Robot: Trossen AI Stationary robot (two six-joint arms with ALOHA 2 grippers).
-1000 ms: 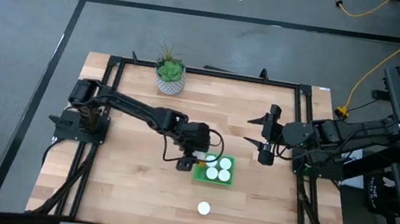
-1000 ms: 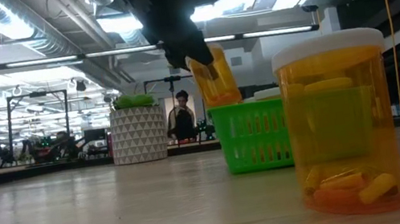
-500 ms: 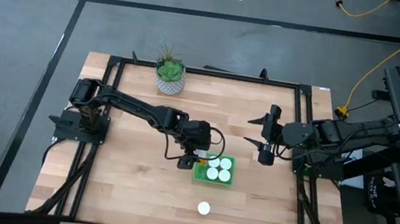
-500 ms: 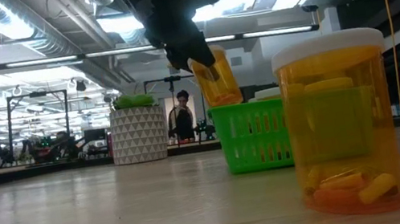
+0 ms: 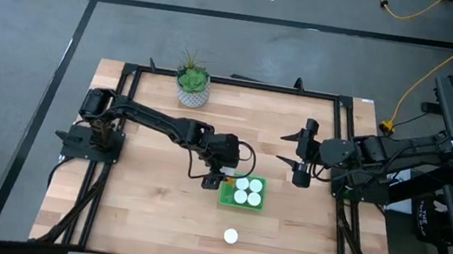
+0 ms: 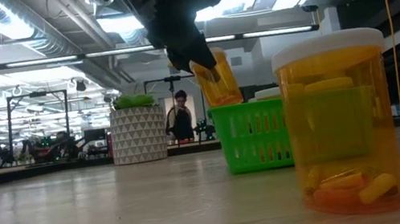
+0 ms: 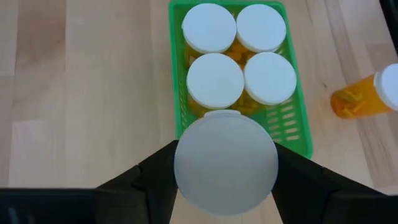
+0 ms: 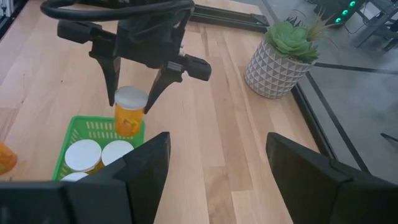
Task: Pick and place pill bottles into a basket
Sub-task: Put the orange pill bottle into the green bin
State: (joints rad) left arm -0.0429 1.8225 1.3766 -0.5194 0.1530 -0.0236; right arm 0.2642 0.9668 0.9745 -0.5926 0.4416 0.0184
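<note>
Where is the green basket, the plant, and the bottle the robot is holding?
basket (image 7: 180, 118), left wrist view, on its green side wall.
plant (image 5: 192, 79), high view, on its green leaves.
held pill bottle (image 8: 129, 115), right wrist view, on its orange body, between the left gripper (image 8: 132, 93) fingers.

Table (image 5: 136, 212): pale wood planking, smooth matt finish. Basket (image 7: 292, 121): bright green plastic lattice. Pill bottles (image 6: 339, 125): translucent orange plastic, glossy; matt white caps. Plant pot (image 8: 274, 68): white, ridged.
</note>
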